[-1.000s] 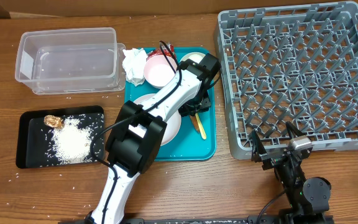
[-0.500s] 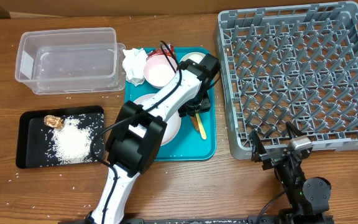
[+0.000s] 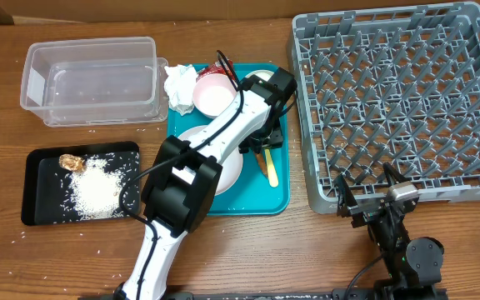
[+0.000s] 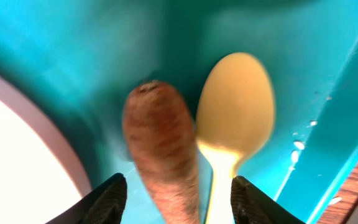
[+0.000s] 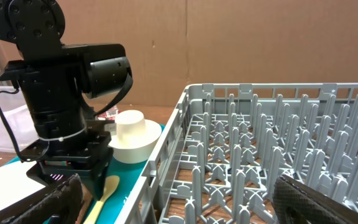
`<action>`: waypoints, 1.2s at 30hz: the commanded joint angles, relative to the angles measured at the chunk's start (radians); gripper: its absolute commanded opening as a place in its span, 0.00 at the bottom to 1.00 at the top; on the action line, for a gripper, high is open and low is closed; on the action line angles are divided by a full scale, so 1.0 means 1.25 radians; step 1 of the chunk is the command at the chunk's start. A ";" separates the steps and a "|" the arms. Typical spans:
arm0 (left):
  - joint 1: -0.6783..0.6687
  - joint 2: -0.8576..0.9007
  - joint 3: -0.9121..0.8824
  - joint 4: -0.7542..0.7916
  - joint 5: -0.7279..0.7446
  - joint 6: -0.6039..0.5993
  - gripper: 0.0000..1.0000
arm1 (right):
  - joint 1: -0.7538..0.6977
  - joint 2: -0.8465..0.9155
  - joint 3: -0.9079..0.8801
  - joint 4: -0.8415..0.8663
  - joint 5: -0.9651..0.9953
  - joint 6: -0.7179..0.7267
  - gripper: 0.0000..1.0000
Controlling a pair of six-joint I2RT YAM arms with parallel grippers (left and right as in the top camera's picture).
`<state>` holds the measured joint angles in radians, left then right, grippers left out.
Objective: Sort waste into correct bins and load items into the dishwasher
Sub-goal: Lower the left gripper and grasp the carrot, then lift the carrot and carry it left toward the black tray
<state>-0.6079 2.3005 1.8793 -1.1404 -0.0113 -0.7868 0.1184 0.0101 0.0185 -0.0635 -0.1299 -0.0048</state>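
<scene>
Rack (image 3: 398,100) first, grey and pegged, filling the right side of the table (image 3: 307,250), nothing loaded in it. Left of it lies the teal tray (image 3: 277,198), with the left arm (image 3: 223,137) stretched across it. Up at the far left stands the clear tub (image 3: 90,79); I can't make out anything inside it. Below that is the black tray (image 3: 40,192), carrying a heap of rice (image 3: 97,190) and one brown scrap (image 3: 72,162), with stray grains on the wood around it.

On the teal tray, the plate (image 3: 230,173) sits at the near end, half hidden under the arm. A bowl (image 3: 211,92) and a cup (image 3: 257,79) sit at the far end. The napkin (image 3: 180,87) is crumpled over the far left corner, and the red wrapper (image 3: 223,65) peeks out behind the bowl.

Right pincer (image 5: 188,205) hangs by the rack's near left corner, jaws spread wide, holding nothing.

Left pincer (image 4: 179,199) is low over the tray beside the plate, jaws roughly half apart. Between them lie the yellow spoon (image 4: 235,99) and a brown stick (image 4: 163,149), side by side and touching. There's a gap beside the stick, so no grip. Whether the other finger touches the spoon handle, I can't tell.
</scene>
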 commanded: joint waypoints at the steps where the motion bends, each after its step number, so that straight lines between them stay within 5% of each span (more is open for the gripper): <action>1: 0.010 -0.026 0.009 -0.010 0.002 -0.027 0.53 | 0.002 -0.006 -0.008 0.004 0.005 -0.005 1.00; 21: 0.009 -0.025 -0.037 0.039 0.002 -0.044 0.40 | 0.002 -0.006 -0.008 0.003 0.005 -0.005 1.00; 28: 0.009 -0.025 -0.037 0.040 0.000 -0.035 0.23 | 0.002 -0.006 -0.008 0.003 0.005 -0.005 1.00; 36: 0.010 -0.027 0.005 0.030 0.001 0.005 0.22 | 0.002 -0.006 -0.008 0.003 0.005 -0.005 1.00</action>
<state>-0.6003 2.2997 1.8473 -1.0954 -0.0116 -0.8207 0.1184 0.0101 0.0185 -0.0631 -0.1299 -0.0048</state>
